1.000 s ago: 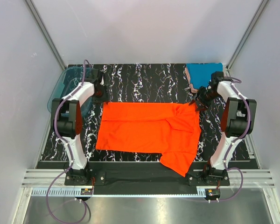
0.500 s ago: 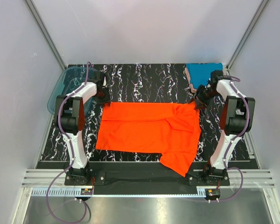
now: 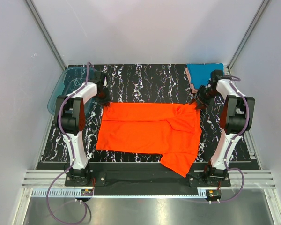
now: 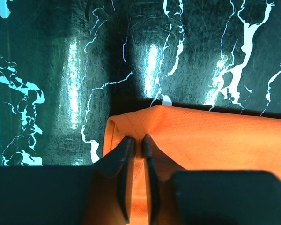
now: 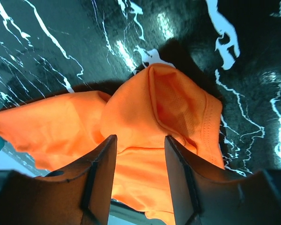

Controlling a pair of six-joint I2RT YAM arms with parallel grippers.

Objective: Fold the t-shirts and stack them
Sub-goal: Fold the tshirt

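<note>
The orange-red t-shirt [image 3: 150, 133] lies spread on the black marbled surface [image 3: 145, 79], between the two arms. The left gripper [image 4: 136, 143] is at the shirt's far left corner, clenched on a thin fold of the hem. The right gripper [image 5: 140, 138] is at the far right corner, its fingers spread astride a raised hump of cloth without clamping it. The teal blue folded t-shirt [image 3: 203, 72] rests at the surface's far right corner, and a translucent tub [image 3: 65, 86] stands at the far left.
</note>
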